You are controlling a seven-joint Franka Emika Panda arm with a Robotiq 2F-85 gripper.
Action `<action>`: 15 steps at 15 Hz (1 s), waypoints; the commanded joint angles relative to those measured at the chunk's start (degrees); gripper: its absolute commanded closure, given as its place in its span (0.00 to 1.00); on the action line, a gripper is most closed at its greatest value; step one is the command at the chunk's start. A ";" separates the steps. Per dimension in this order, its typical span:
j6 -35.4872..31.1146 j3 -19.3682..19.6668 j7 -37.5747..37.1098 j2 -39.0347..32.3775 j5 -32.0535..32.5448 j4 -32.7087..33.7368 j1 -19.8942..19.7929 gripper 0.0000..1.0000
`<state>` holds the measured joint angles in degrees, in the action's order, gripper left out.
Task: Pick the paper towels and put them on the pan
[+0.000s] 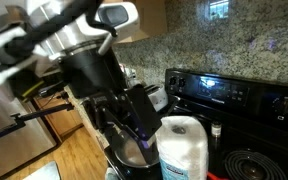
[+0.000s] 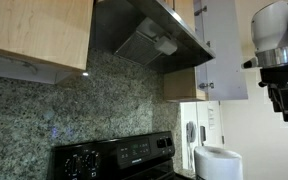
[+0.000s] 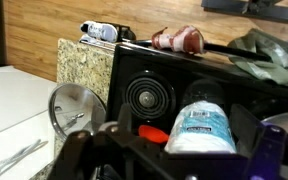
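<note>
The paper towels [image 3: 205,125] are a white roll in clear wrap with blue print, seen in the wrist view between my gripper's [image 3: 184,135] two spread fingers, closer to the right finger. The left finger stands clear of the roll. In an exterior view the roll [image 1: 184,150] stands upright on the stove, just right of my gripper [image 1: 132,122]. The pan [image 3: 74,106] shows in part at the right edge of the wrist view, with a reddish utensil [image 3: 152,133] beside the roll. It also shows under the gripper in an exterior view [image 1: 130,152]. I cannot tell whether the roll touches the pan.
Black coil burners [image 3: 147,97] [image 1: 249,165] lie on the stove, with its control panel [image 1: 224,92] behind. A small dark bottle [image 3: 99,32] stands on the stove. A white toaster [image 2: 219,162] stands by the stove, under the wall cabinet [image 2: 149,40].
</note>
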<state>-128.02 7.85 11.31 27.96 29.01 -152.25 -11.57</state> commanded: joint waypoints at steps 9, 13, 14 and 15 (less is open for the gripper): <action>10.39 1.15 13.77 -5.30 -1.06 4.56 4.46 0.00; 12.59 2.33 14.64 -7.78 -6.99 6.26 4.97 0.00; 10.37 1.53 13.24 -5.53 -4.62 3.90 4.45 0.00; 10.56 1.71 13.25 -6.11 -5.43 4.21 4.44 0.00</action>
<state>-117.68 9.40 24.60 21.79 23.55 -148.13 -7.36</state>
